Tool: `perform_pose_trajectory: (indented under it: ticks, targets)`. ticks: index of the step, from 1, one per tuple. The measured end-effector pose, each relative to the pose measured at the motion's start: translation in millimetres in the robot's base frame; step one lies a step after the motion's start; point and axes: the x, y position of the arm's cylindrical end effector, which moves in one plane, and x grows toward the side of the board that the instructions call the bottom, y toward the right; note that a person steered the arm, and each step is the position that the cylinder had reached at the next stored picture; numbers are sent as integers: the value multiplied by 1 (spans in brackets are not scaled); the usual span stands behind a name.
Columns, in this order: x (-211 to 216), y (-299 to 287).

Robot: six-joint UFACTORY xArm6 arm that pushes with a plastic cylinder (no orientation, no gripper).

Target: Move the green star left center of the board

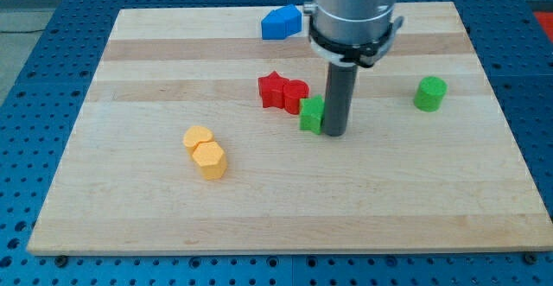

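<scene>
The green star [311, 113] lies near the middle of the wooden board [130, 217], partly hidden behind the rod. My tip [334, 134] touches the board right against the star's right side. Two red blocks sit just up-left of the star and touch each other: a red star [272, 89] and a red rounded block [295, 94], the latter touching or nearly touching the green star.
A blue block [282, 22] lies at the top centre. A green cylinder [429, 93] stands at the right. Two yellow blocks [206, 152] sit together left of centre, lower down. The arm's grey body [356, 14] hangs over the top middle.
</scene>
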Motion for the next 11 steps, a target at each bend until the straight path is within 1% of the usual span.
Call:
perform_pose_trajectory:
  ticks: [1,2,3,4,5,6,7,9,11]
  targets:
    - [-31,76]
    - [-49,84]
    - [-8,40]
    - [14,1]
    - [1,18]
    - [-25,38]
    - [-29,20]
    - [-25,-22]
    - [5,-33]
